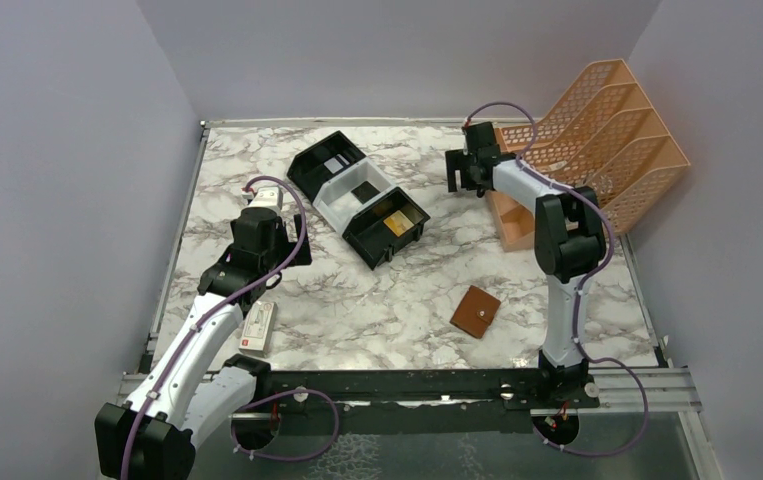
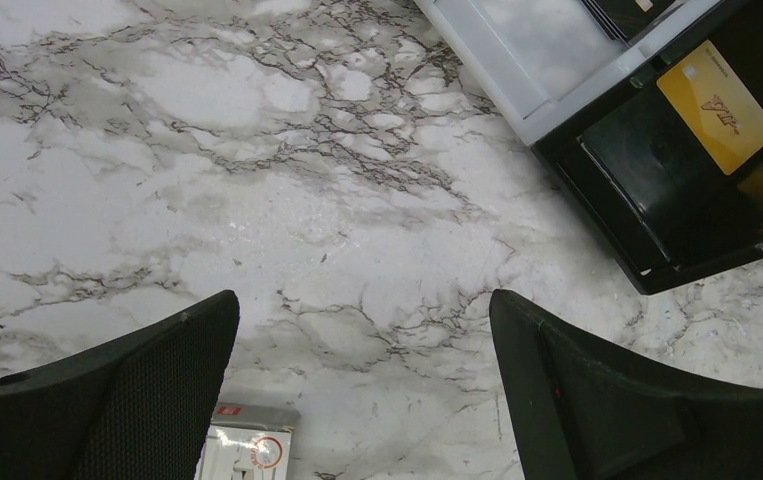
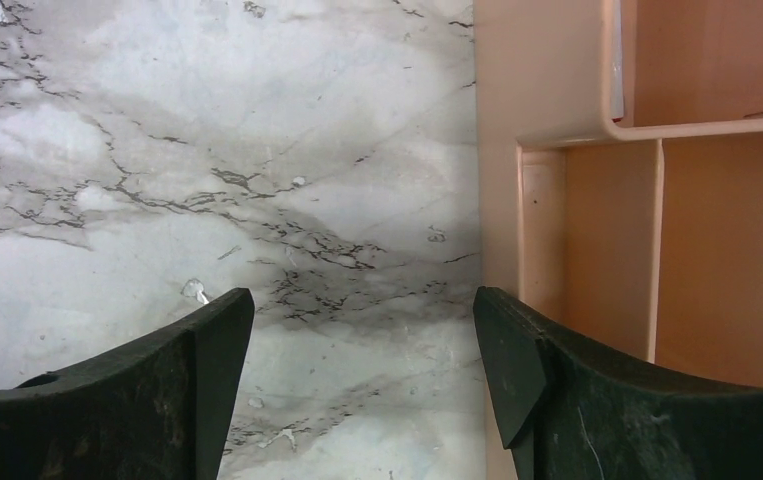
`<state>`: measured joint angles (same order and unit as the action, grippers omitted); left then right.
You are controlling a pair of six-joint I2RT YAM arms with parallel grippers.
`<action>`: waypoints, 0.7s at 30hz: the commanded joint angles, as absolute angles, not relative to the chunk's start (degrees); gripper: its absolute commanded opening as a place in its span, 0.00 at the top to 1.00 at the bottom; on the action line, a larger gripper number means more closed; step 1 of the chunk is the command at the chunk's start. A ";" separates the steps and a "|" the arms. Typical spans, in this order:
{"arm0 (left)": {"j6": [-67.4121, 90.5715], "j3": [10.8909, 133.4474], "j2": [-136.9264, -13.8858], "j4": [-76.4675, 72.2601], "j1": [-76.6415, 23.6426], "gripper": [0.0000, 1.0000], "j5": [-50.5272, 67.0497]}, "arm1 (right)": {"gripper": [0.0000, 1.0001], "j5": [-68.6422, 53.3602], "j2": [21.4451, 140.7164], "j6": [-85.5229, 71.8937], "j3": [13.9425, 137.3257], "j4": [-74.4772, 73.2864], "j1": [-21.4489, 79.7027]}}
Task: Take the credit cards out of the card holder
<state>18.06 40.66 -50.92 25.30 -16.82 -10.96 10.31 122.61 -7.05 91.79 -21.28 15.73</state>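
Observation:
The card holder (image 1: 475,311), a brown leather wallet, lies shut on the marble table at the near right, in the top view only. Any credit cards in it are hidden. My left gripper (image 1: 279,252) hangs open and empty over bare marble at the left, far from the wallet; its wrist view (image 2: 362,320) shows the fingers wide apart. My right gripper (image 1: 457,172) is open and empty at the far right, beside the orange rack; its wrist view (image 3: 362,310) shows only marble between the fingers.
A black-and-white three-compartment tray (image 1: 329,205) stands at the far middle, with a gold-yellow card (image 1: 395,224) in its near compartment (image 2: 717,105). A long white box with a red mark (image 1: 258,326) lies near the left arm (image 2: 247,450). An orange file rack (image 1: 597,140) fills the far right corner (image 3: 657,200).

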 commanded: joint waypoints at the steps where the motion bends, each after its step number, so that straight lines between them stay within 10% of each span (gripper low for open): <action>1: 17.58 40.61 -50.89 24.17 -16.34 0.01 -9.51 | 0.17 11.04 122.24 -7.69 93.24 -22.76 14.06; 13: 17.67 40.65 -51.20 24.19 -16.35 0.01 -9.74 | 0.18 -11.04 110.05 -16.77 88.16 -19.79 15.56; 21: 17.84 40.50 -50.24 24.26 -16.26 0.01 -11.50 | 0.20 -2.14 101.04 -30.31 78.43 -12.86 26.75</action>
<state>18.06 40.66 -51.22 25.30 -16.82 -10.72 -5.52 104.38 -21.50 82.94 -18.68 20.23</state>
